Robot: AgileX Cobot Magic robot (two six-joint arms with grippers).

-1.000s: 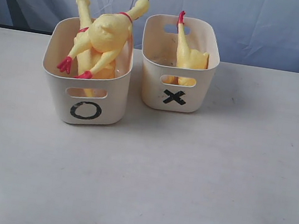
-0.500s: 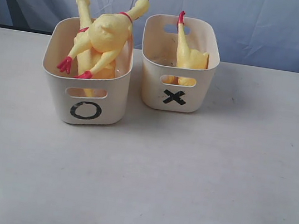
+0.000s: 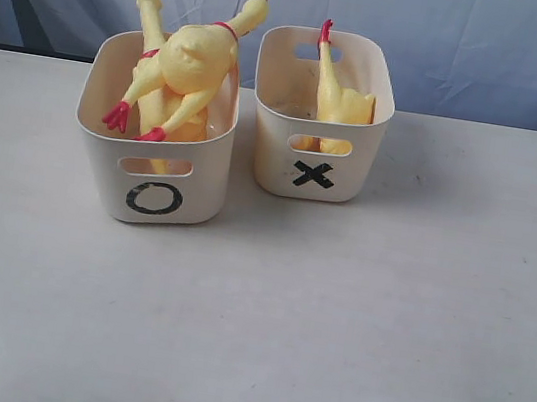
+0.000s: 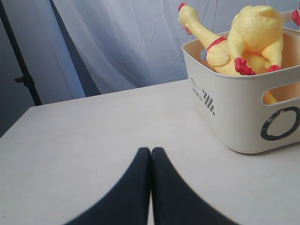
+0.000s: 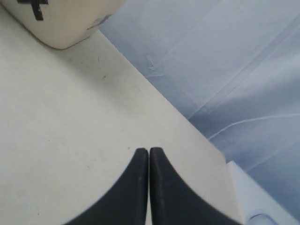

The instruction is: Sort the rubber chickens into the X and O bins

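The O bin (image 3: 155, 184) stands at the back left of the table, a cream tub with a black O on its front. Two long yellow rubber chickens (image 3: 193, 63) with red neck bands and red feet stick out of it, also seen as rubber chickens (image 4: 248, 40) in the O bin (image 4: 234, 112) of the left wrist view. The X bin (image 3: 313, 172) stands to its right and holds a small thin chicken (image 3: 326, 73) leaning beside a stubby one (image 3: 353, 108). My left gripper (image 4: 151, 151) is shut and empty over bare table. My right gripper (image 5: 148, 151) is likewise shut and empty, with a corner of the X bin (image 5: 61, 23) in its view.
A pale blue cloth backdrop (image 3: 455, 37) hangs behind the white table (image 3: 331, 322). The right wrist view shows the table's edge (image 5: 206, 140) close to the gripper. A dark stand pole (image 4: 18, 70) rises beyond the table in the left wrist view.
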